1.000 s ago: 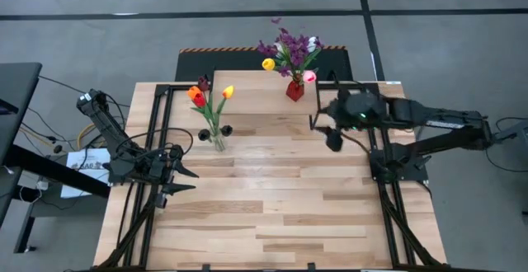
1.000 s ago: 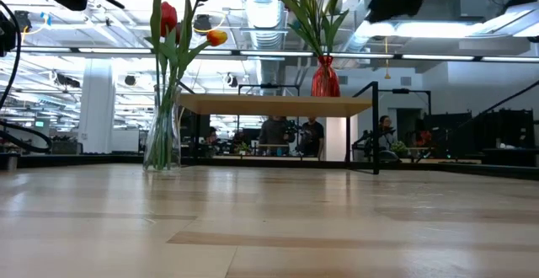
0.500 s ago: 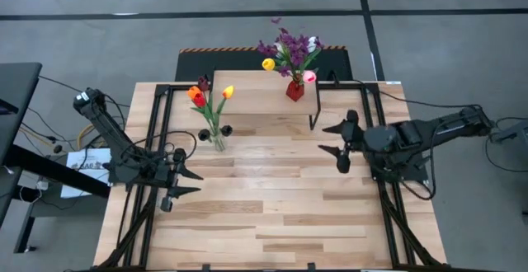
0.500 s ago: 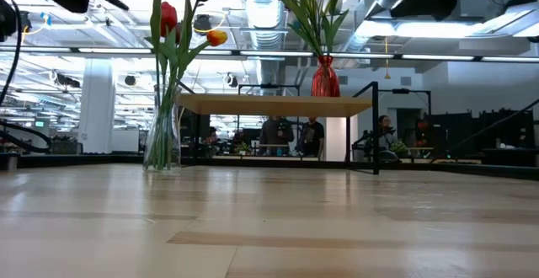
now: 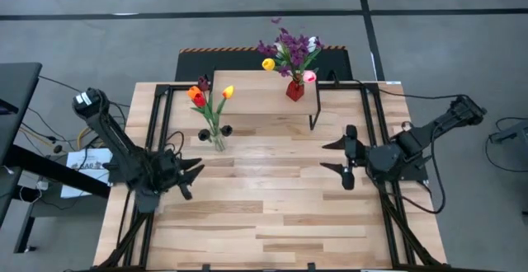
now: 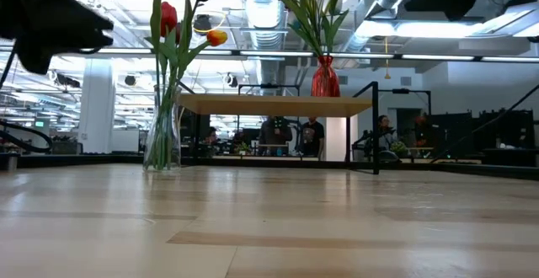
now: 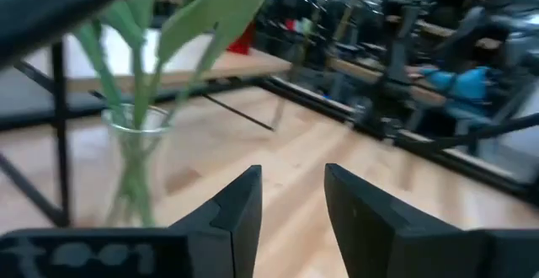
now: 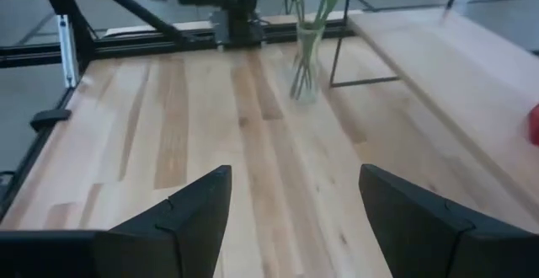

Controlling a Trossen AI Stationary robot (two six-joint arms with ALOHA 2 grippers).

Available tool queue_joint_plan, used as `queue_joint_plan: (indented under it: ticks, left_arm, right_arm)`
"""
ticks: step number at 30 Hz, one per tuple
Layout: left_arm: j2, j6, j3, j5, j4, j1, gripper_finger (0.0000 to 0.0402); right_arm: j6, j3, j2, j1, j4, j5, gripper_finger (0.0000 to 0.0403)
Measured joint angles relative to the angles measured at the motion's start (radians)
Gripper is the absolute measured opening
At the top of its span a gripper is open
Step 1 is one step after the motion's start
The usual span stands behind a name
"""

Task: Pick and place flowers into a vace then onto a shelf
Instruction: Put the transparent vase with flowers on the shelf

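A clear glass vase [image 5: 216, 137] with red, orange, yellow and dark tulips [image 5: 201, 96] stands on its base on the table, at the shelf's left end. A red vase [image 5: 294, 89] with purple sprigs and yellow, pink and white heads [image 5: 289, 51] stands on the light-wood shelf [image 5: 256, 99]. My left gripper [image 5: 191, 180] hovers open at the table's left, level, facing the glass vase [image 7: 135, 160]. My right gripper [image 5: 323, 157] hovers open at the table's right, near and right of the shelf. Neither has anything between its fingers.
Black frame rails [image 5: 161, 132] run along both sides of the table, under the arms. The shelf's thin black legs [image 5: 314, 115] stand on the tabletop. Bare wooden slats [image 5: 264, 198] fill the middle and near part. People and equipment show in the room behind [image 6: 290, 135].
My right gripper has drawn back from the shelf's right end toward the table's near and right edges and sunk a little, staying open. My left gripper has sunk toward the table and rolled about its own line, now showing lower in the low view. Vases and flowers have not moved.
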Motion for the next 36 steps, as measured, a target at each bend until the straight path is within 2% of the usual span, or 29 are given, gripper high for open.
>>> queue_joint_plan:
  ticks: [2, 6, 12, 19, 26, 31, 36]
  left_arm:
    - [0.077, -0.017, -0.001, -0.043, 0.003, 0.0, 0.0113]
    - [0.204, -0.015, -0.001, -0.05, 0.01, 0.039, 0.0103]
    - [0.323, -0.029, 0.0, -0.028, 0.007, 0.107, 0.0096]
    - [0.371, -0.085, 0.0, -0.02, 0.002, 0.199, 0.0096]
    - [0.37, -0.097, 0.0, 0.095, 0.003, 0.288, 0.0096]
    - [0.37, -0.039, 0.0, 0.158, 0.006, 0.328, 0.0125]
    - [0.37, -0.028, 0.0, 0.104, 0.002, 0.34, 0.0182]
  right_arm:
    - [0.001, 0.0, 0.0, 0.025, -0.002, 0.04, 0.0256]
    - [0.027, 0.0, 0.0, 0.062, -0.004, 0.111, 0.0256]
    - [0.088, 0.0, 0.0, 0.108, -0.007, 0.122, 0.0256]
    - [0.117, 0.0, 0.0, 0.152, -0.006, 0.167, 0.0256]
    - [0.135, 0.0, 0.008, 0.174, -0.006, 0.169, 0.0256]
    - [0.142, 0.0, 0.033, 0.174, -0.007, 0.169, 0.0256]
    - [0.145, 0.0, 0.067, 0.174, -0.002, 0.169, 0.0256]
